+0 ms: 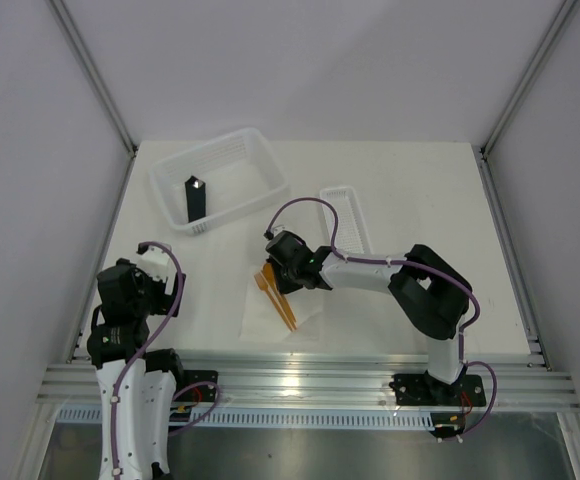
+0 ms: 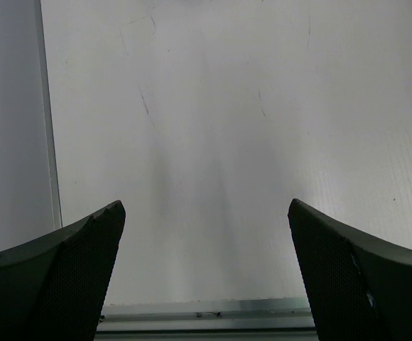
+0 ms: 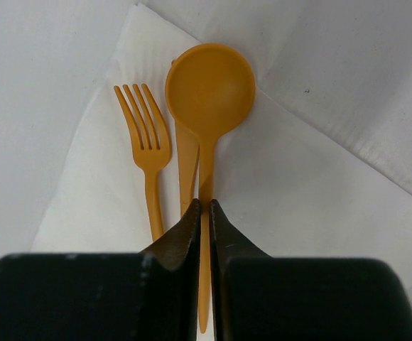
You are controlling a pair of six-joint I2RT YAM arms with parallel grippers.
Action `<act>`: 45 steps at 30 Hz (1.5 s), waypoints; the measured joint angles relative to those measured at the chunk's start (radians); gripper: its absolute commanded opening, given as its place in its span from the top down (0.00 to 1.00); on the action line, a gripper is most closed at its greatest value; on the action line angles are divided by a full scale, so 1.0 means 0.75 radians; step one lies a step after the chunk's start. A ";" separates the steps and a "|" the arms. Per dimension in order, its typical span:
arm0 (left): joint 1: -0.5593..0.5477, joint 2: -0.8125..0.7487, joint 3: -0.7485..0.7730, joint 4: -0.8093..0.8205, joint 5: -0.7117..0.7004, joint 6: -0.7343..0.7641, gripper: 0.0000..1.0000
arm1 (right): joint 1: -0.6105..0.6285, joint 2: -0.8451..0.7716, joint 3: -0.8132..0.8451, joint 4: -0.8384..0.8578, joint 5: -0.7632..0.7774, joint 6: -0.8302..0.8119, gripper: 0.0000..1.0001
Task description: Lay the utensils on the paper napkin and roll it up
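Observation:
The paper napkin (image 3: 298, 192) lies white and flat on the table, also in the top view (image 1: 270, 318). Three orange utensils rest on it side by side: the fork (image 3: 145, 138) on the left, the knife (image 3: 186, 156) in the middle, and the spoon (image 3: 209, 89) partly over the knife. My right gripper (image 3: 204, 204) stands over them (image 1: 282, 272), with its jaws drawn in on the spoon's thin handle, which shows in the slit between them. My left gripper (image 2: 206, 206) is wide open over bare table at the near left (image 1: 155, 265), holding nothing.
A large white slotted basket (image 1: 220, 180) at the back left holds an upright black block (image 1: 196, 198). A narrow white ribbed tray (image 1: 348, 215) lies behind the right arm. A metal rail (image 1: 310, 380) runs along the table's near edge.

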 measured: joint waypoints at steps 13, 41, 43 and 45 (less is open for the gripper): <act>0.000 0.008 0.003 -0.005 0.008 0.006 0.01 | -0.001 -0.077 -0.036 -0.032 0.021 -0.001 0.80; -0.986 0.907 0.169 0.375 -0.131 0.405 0.42 | -0.248 -0.856 -0.894 -0.179 -0.450 0.117 1.00; -1.017 1.003 0.139 0.446 -0.146 0.456 0.42 | -0.231 -0.838 -0.931 -0.117 -0.526 0.137 1.00; -1.032 1.063 0.137 0.494 -0.154 0.491 0.42 | -0.221 -0.827 -0.937 -0.056 -0.583 0.140 1.00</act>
